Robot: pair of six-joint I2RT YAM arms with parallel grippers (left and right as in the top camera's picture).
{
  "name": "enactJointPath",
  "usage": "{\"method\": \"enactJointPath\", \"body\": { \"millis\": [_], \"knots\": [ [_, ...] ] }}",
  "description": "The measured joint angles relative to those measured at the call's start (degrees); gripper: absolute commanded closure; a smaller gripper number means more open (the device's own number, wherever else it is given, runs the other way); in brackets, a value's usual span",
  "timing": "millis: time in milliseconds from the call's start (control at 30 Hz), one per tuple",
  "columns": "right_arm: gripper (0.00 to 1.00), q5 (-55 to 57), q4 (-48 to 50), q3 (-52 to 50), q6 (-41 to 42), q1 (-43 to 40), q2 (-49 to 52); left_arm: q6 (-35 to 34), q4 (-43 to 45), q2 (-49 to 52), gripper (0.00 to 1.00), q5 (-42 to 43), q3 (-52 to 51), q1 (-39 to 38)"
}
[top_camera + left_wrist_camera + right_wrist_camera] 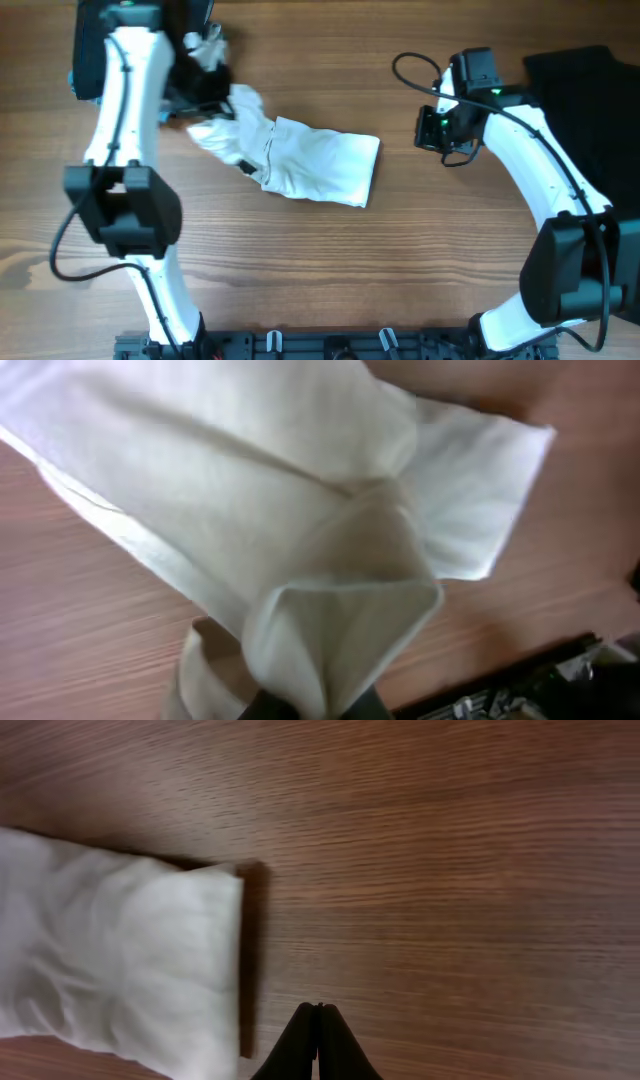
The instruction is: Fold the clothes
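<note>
Mid-fold: left pincer (213, 85) clamping shirt (320, 162) end, holding it raised (rest lying folded on counter (400, 270)). Right pincer (318, 1042) hovering nearby, fingers together, empty. Next move probably calling for laying the raised end over, flat.

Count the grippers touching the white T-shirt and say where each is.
1. The left gripper grips the T-shirt at its bunched left end. The right gripper, shut, sits beyond the T-shirt's right edge over the table, not touching it.
</note>
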Motion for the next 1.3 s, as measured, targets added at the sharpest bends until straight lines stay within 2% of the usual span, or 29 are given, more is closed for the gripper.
{"method": "enactJointPath", "body": {
  "millis": [167,267,333,367,400,433,467,500,600,700,800,833,867,900,933,1000,1100,1133,1200,1300],
  "knots": [
    [0.95,0.07,-1.05,0.0,0.0,-2.56,0.0,-4.04,7.02,0.0,0.96,0.68,-1.01,-12.2],
    [0.95,0.13,-1.07,0.0,0.0,-3.02,0.0,-6.05,9.05,0.0,0.92,0.57,-1.81,-18.16],
    [0.95,0.2,-1.16,0.0,0.0,-3.06,0.0,-7.74,9.73,0.0,0.85,-0.52,-2.54,-22.21],
    [0.95,0.2,-1.27,0.0,0.0,-3.06,0.0,-8.87,11.34,0.0,0.79,-1.55,-3.39,-24.17],
    [0.95,0.2,-1.29,0.0,0.0,-3.06,0.0,-9.62,12.41,0.0,0.58,-2.23,-4.2,-25.68],
    [0.95,0.2,-1.31,0.0,0.0,-3.06,0.0,-10.14,13.51,0.0,0.51,-2.84,-5.16,-26.67],
    [0.95,0.2,-1.36,0.0,0.0,-3.06,0.0,-11.37,15.39,0.0,0.21,-3.43,-6.38,-27.47],
    [0.93,0.2,-1.44,0.0,0.0,-3.06,0.0,-12.87,17.49,0.02,0.0,-4.33,-8.31,-28.33],
    [0.89,0.22,-1.77,0.0,-0.42,-3.06,0.0,-15.28,18.95,0.02,0.0,-6.14,-12.0,-28.44],
    [0.8,-1.18,-2.32,0.0,-2.97,-3.06,0.0,-15.96,15.21,0.02,0.0,-7.1,-12.48,-26.71],
    [0.76,-10.21,-2.29,0.0,-9.2,-2.56,0.0,-15.98,10.49,0.0,0.01,-7.39,-12.39,-22.45],
    [0.75,-14.53,-1.97,0.0,-12.02,-1.53,0.0,-15.98,9.31,0.0,0.06,-7.76,-12.39,-19.08],
    [0.67,-19.61,0.02,0.0,-14.86,1.2,0.0,-15.96,8.92,0.0,0.39,-7.89,-12.39,-17.09],
    [0.46,-22.67,2.73,-0.04,-16.5,5.31,0.0,-16.15,8.55,0.0,0.73,-8.11,-12.39,-13.9],
    [0.39,-23.91,4.33,-0.04,-16.79,7.61,0.0,-16.37,8.59,0.0,0.82,-8.2,-12.39,-11.41],
    [0.37,-21.86,8.0,-0.11,-15.47,12.52,0.0,-16.46,9.22,0.0,0.91,-8.2,-12.37,-9.62],
    [0.51,-13.11,12.22,-0.09,-11.45,21.53,0.04,-15.61,11.74,0.0,0.88,-8.22,-12.33,-6.71],
    [0.67,-10.1,13.03,-0.09,-10.34,23.96,0.13,-15.28,12.17,0.0,0.77,-8.22,-12.28,-6.29],
    [0.85,-7.28,13.09,-0.09,-7.52,25.92,0.83,-14.71,12.7,0.0,0.6,-8.2,-12.28,-6.29],
    [0.96,-2.84,11.1,-0.09,-1.6,26.05,3.26,-14.45,13.0,0.0,0.51,-8.17,-12.28,-6.49]
  ]
}}
